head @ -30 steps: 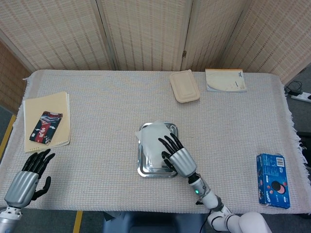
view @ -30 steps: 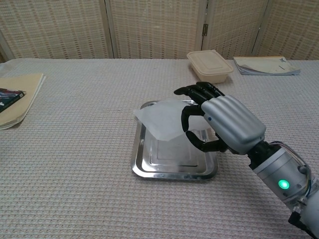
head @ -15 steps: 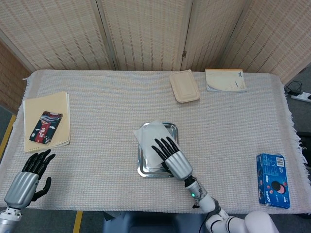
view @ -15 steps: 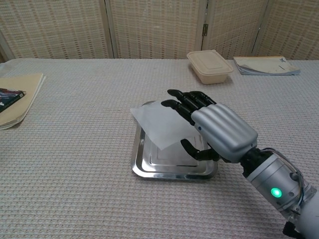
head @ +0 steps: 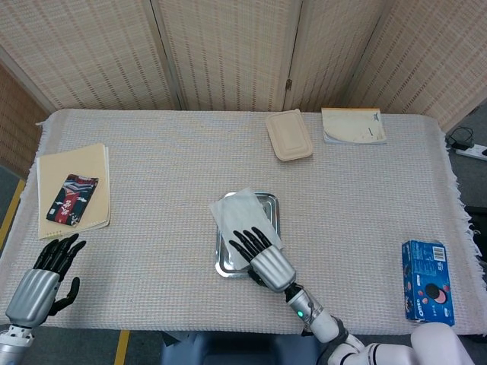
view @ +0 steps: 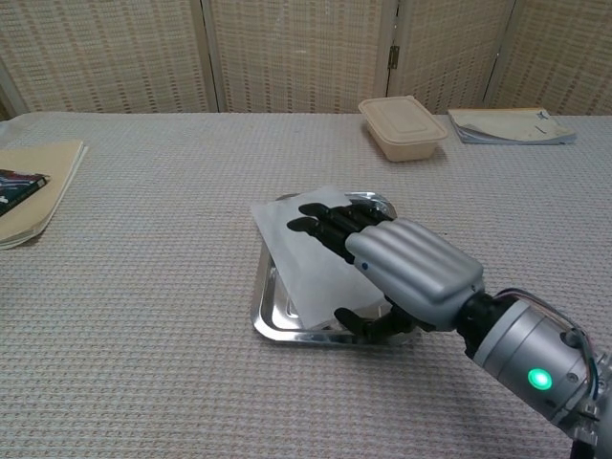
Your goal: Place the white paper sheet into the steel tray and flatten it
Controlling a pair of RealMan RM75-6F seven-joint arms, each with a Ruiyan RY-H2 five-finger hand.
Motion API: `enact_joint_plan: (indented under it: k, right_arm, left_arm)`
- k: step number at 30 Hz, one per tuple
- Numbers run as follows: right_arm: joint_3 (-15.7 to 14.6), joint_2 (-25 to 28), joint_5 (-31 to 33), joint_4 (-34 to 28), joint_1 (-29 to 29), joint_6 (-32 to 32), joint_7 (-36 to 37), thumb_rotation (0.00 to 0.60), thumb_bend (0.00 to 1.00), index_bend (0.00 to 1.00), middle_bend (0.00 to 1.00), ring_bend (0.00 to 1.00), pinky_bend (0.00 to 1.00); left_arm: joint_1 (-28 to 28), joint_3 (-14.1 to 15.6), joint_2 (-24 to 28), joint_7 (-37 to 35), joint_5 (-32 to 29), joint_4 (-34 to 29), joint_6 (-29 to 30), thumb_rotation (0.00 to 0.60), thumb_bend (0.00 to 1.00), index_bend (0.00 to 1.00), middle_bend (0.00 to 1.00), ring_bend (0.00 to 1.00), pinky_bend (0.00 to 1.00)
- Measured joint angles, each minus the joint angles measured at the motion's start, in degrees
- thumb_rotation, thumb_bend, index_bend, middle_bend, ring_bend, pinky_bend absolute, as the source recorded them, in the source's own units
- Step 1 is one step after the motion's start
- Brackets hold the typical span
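Note:
The white paper sheet [head: 242, 214] [view: 299, 242] lies skewed over the steel tray [head: 268, 203] [view: 273, 311] at mid table, its left corner hanging past the tray's left rim. My right hand [head: 262, 257] [view: 397, 268] is palm down above the sheet's near part with fingers stretched out. The tray's near right part is hidden under the hand. My left hand [head: 42, 279] hovers at the table's front left corner, fingers apart and holding nothing; it shows only in the head view.
A beige lidded container [head: 289, 134] [view: 403, 126] and a paper booklet [head: 352, 125] [view: 512, 125] sit at the back right. A yellow folder with a red card [head: 72, 196] lies at the left. A blue cookie box [head: 427, 282] is at the right edge.
My right hand has slid toward the tray's near left and lowered a little, opening above the paper. The sheet has gone from raised and curled to lying lower over the tray, shifted left.

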Motion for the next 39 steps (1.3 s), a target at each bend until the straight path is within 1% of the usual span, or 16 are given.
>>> enact_joint_plan:
  k: [6,8,9,10,11,12,13,14,15,16,17,19,23,28,33,39]
  right_arm:
    - [0.6,6.6,2.9,-11.0,0.6,-4.6,-0.5,0.6,0.45,0.0,0.0,0.0,0.0]
    - [1.5,8.9,3.8,-12.4,1.0,-5.6,-0.2,0.6,0.45,0.0,0.01,0.0,0.0]
    - [2.3,10.3,4.7,-12.9,1.4,-6.5,-0.3,0.6,0.45,0.0,0.05,0.01,0.0]
    - [3.0,11.4,5.5,-13.3,1.6,-7.1,-0.5,0.6,0.45,0.0,0.12,0.06,0.01]
    - [3.7,12.3,6.1,-13.7,1.9,-7.5,-0.7,0.6,0.45,0.0,0.25,0.16,0.07]
    - [4.7,13.5,6.6,-14.1,2.2,-7.7,-1.3,0.6,0.45,0.0,0.33,0.24,0.15]
    - [5.4,14.2,6.8,-14.3,2.4,-7.7,-1.8,0.6,0.45,0.0,0.47,0.39,0.34]
    - [6.1,14.9,7.1,-14.5,2.6,-7.7,-2.2,0.6,0.47,0.0,0.57,0.51,0.52]
    - [7.0,15.8,7.7,-14.7,2.9,-7.6,-2.9,0.6,0.49,0.0,0.64,0.59,0.63]
    - [7.6,16.2,8.3,-14.8,3.1,-7.8,-3.4,0.6,0.53,0.0,0.72,0.68,0.72]
    - [7.9,16.6,8.9,-14.9,3.4,-8.1,-3.9,0.6,0.57,0.0,0.78,0.73,0.78]
    - [8.5,17.5,10.5,-15.0,4.2,-9.7,-5.6,0.6,0.63,0.0,0.84,0.78,0.83]
    - [9.0,19.6,15.0,-15.7,6.4,-15.4,-9.6,0.6,0.7,0.0,0.91,0.85,0.9]
    - [8.8,22.2,25.0,-17.3,10.4,-22.4,-18.0,0.6,0.79,0.0,0.95,0.91,0.95]
    - [7.5,23.3,36.1,-18.5,14.3,-25.1,-25.3,0.6,0.83,0.0,0.95,0.92,0.96]
    - [5.7,22.5,46.7,-18.9,18.8,-25.6,-29.6,0.6,0.87,0.0,0.97,0.93,0.97]
  left_arm:
    - [0.0,0.0,0.1,-0.2,0.0,0.0,0.0,0.6,0.67,0.0,0.0,0.0,0.0]
    - [0.0,0.0,0.1,-0.2,0.0,0.0,0.0,0.6,0.67,0.0,0.0,0.0,0.0]
    - [0.0,0.0,0.1,-0.2,0.0,0.0,0.0,0.6,0.67,0.0,0.0,0.0,0.0]
    - [0.0,0.0,0.1,-0.1,0.1,0.0,0.0,0.6,0.67,0.0,0.0,0.0,0.0]
    - [0.0,0.0,0.0,-0.2,0.1,0.0,0.0,0.6,0.67,0.0,0.0,0.0,0.0]
    - [0.0,0.0,0.0,-0.1,0.0,0.0,0.0,0.6,0.67,0.0,0.0,0.0,0.0]
    - [0.0,0.0,0.0,-0.1,0.0,0.0,0.0,0.6,0.67,0.0,0.0,0.0,0.0]
    - [0.0,0.0,0.0,-0.1,0.0,0.0,0.0,0.6,0.67,0.0,0.0,0.0,0.0]
    - [0.0,0.0,0.0,0.0,-0.1,0.0,-0.2,0.6,0.67,0.0,0.0,0.0,0.0]
    - [0.0,0.0,-0.1,0.1,-0.2,0.0,-0.3,0.6,0.67,0.0,0.0,0.0,0.0]
    - [-0.1,-0.1,-0.1,0.2,-0.3,0.1,-0.4,0.6,0.67,0.0,0.0,0.0,0.0]
    - [-0.1,-0.1,-0.2,0.4,-0.3,0.1,-0.6,0.6,0.67,0.0,0.0,0.0,0.0]
    - [-0.2,-0.1,-0.3,0.6,-0.4,0.1,-0.7,0.6,0.67,0.0,0.0,0.0,0.0]
    - [-0.2,-0.2,-0.2,0.0,-0.6,0.2,-0.6,0.6,0.67,0.0,0.0,0.0,0.0]
    - [-0.2,-0.2,-0.2,-0.1,-0.7,0.2,-0.8,0.6,0.67,0.0,0.0,0.0,0.0]
    - [-0.2,-0.3,-0.2,-0.2,-0.8,0.2,-0.7,0.6,0.67,0.0,0.0,0.0,0.0]
